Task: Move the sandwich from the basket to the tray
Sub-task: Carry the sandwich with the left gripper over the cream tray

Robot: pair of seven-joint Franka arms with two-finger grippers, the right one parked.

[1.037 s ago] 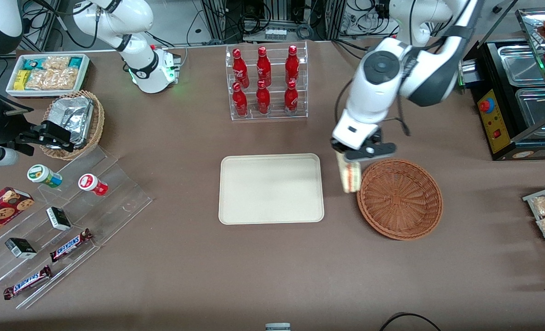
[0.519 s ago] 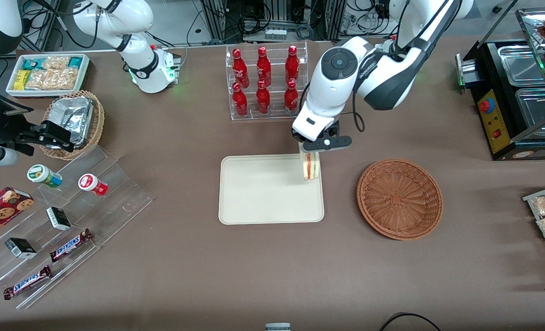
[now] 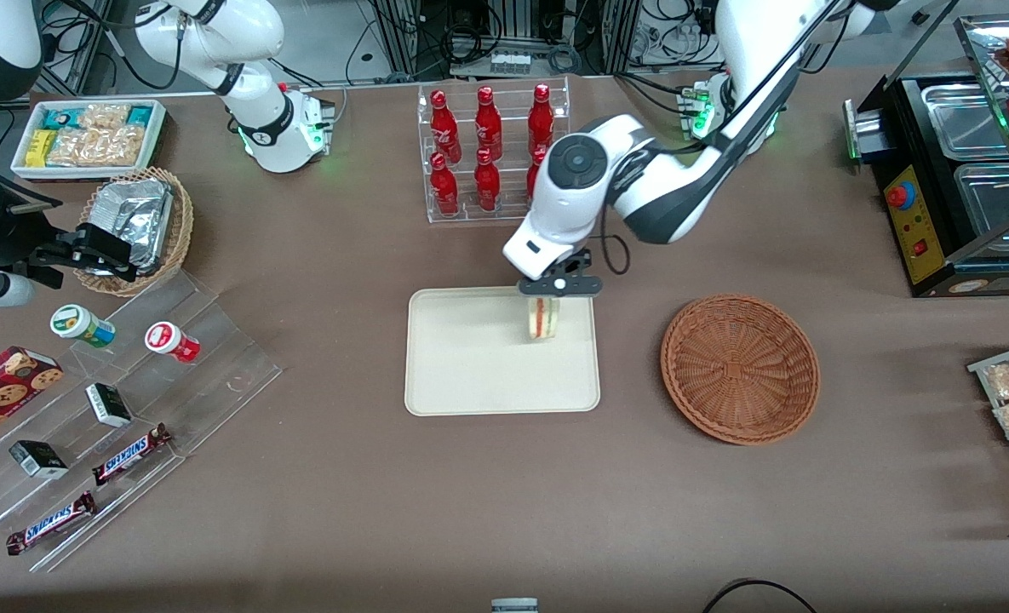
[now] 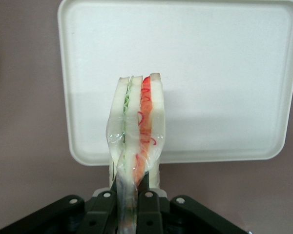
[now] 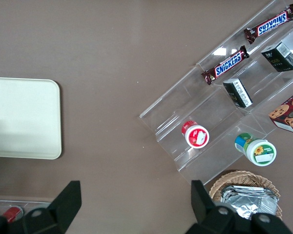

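1. My gripper point(image 3: 548, 298) is pinching the sandwich point(image 3: 541, 319), its fingers point(image 4: 147, 202) pressed against the two bread faces, with the wedge sticking out roughly level from them.
2. The sandwich is no longer in the basket point(image 3: 740, 368), which sits on the tabletop toward my working arm's end, well apart from me and with nothing showing in it.
3. I hang over the tray point(image 3: 470, 375), near the tray edge farthest from the front camera and closer to its middle than to its basket-side edge.
4. The relation that matters: the tray lies directly below the sandwich, and I judge the coming move to be a descent with a shift further in over the tray.
5. The wedge's long axis lies roughly level above the tray, filling stripes on edge; its tip does not touch yet.
6. Released on edge like this, I expect it to tip onto a bread face, and the bare tray has room for that.
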